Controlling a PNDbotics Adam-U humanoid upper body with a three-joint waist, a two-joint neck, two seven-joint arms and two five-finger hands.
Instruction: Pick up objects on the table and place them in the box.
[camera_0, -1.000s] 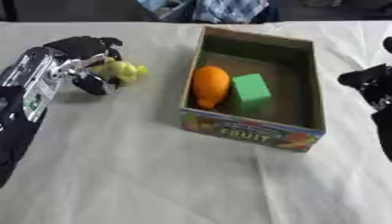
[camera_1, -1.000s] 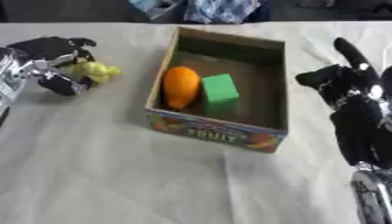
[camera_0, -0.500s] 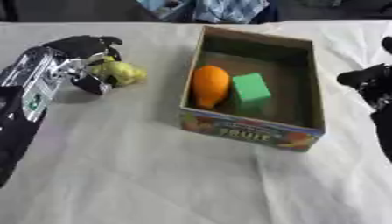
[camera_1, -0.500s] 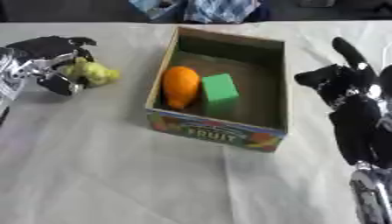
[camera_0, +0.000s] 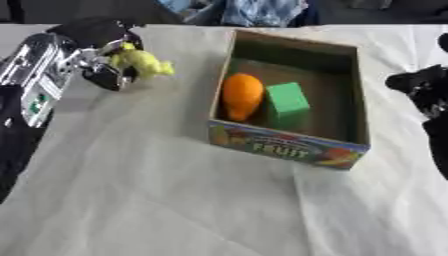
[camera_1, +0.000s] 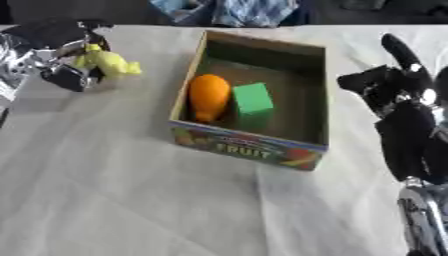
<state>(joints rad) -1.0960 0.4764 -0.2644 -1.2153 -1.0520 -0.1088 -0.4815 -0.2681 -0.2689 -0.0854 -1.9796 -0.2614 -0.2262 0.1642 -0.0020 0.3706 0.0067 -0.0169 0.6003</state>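
A cardboard box with a "FRUIT" label stands in the middle of the table. In it lie an orange fruit and, right of it, a green block. My left hand is at the upper left, left of the box, with its fingers curled round a small yellow object held just above the cloth. My right hand is right of the box, fingers straight and pointing up, holding nothing.
A white cloth covers the table. At the far edge behind the box lies some blue and white fabric.
My left hand has risen with the yellow object in its fingers. The right hand has stayed where it was.
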